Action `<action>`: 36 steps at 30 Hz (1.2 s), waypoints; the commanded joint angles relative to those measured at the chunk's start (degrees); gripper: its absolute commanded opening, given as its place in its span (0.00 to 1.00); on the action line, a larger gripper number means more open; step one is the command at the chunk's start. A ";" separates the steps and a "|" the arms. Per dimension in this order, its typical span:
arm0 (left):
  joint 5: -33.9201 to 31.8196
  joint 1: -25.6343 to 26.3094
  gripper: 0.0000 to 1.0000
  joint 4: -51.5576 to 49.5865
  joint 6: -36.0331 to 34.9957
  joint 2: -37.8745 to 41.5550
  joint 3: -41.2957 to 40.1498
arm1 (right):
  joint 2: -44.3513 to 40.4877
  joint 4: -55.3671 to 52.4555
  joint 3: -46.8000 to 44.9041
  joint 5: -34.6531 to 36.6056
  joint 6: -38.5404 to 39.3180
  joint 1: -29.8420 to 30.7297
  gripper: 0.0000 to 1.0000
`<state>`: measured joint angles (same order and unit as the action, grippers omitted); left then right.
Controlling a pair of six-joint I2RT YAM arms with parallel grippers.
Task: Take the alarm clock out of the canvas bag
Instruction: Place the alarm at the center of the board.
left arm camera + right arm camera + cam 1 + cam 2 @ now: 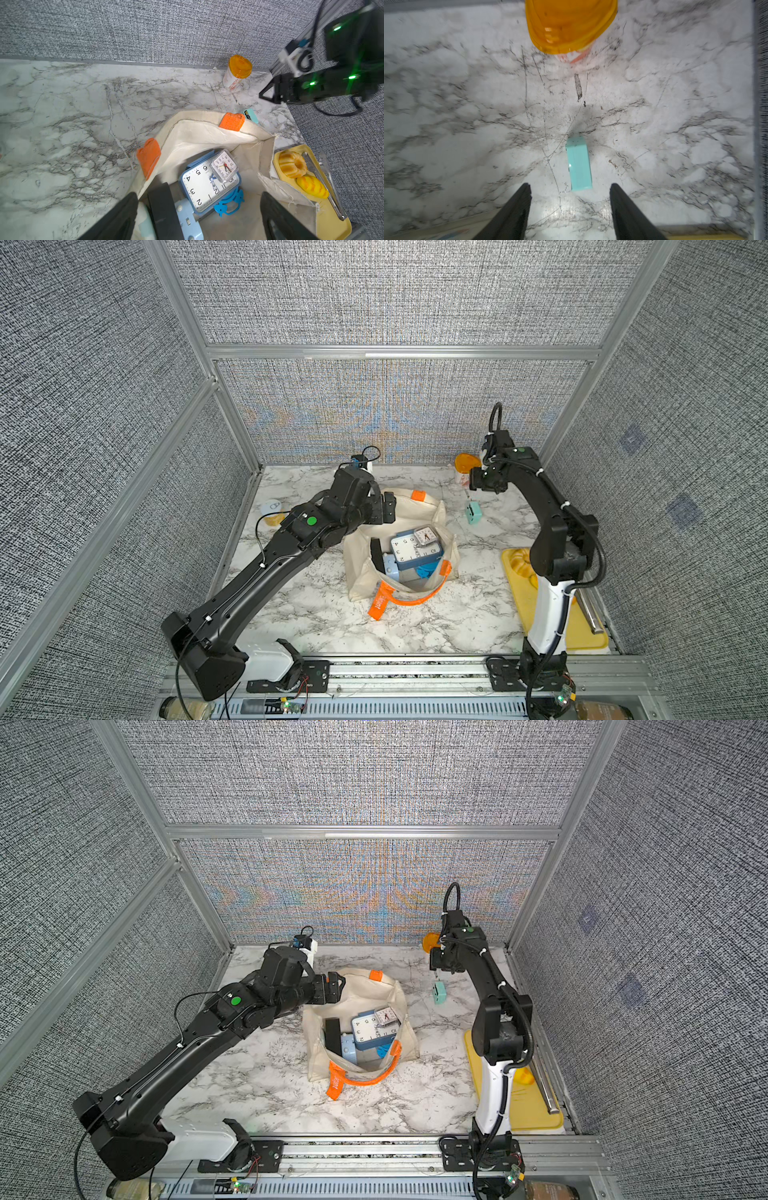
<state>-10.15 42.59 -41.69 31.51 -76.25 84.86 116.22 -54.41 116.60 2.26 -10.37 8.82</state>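
Soft cream canvas bag (359, 572) slumped open on veined marble tabletop (316, 614) — orange woven straps. Inside: square blue alarm clock (405, 551), flat white face up, small clear-cased clock (424, 536) lying on it. Wide-open left gripper (386, 510) at bag rim, empty. Likewise spread right gripper (570, 186) above upright mint block (578, 164) — clear of it.

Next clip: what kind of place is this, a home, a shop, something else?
Most likely a lab test cell, not a home: grey fabric panels in aluminium framing box in a marble-look tabletop, and a left arm and right arm are bolted to a rail at its front edge.
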 commanded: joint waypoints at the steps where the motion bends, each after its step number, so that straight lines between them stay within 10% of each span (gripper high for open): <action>1: -1.15 -0.04 0.92 -8.40 4.61 1.26 -0.95 | -5.86 -3.98 2.13 -1.49 -1.44 3.29 0.64; 16: 8.66 0.83 0.78 -5.20 14.38 8.27 -16.72 | -9.32 -14.90 3.07 0.49 -6.75 33.62 0.65; 36: 11.55 1.58 0.15 0.56 13.23 9.70 -21.05 | -3.94 -13.67 -7.39 6.88 -7.64 30.66 0.78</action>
<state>0.14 43.99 -42.11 45.30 -66.39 63.94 112.12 -67.46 109.06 6.76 -18.20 39.86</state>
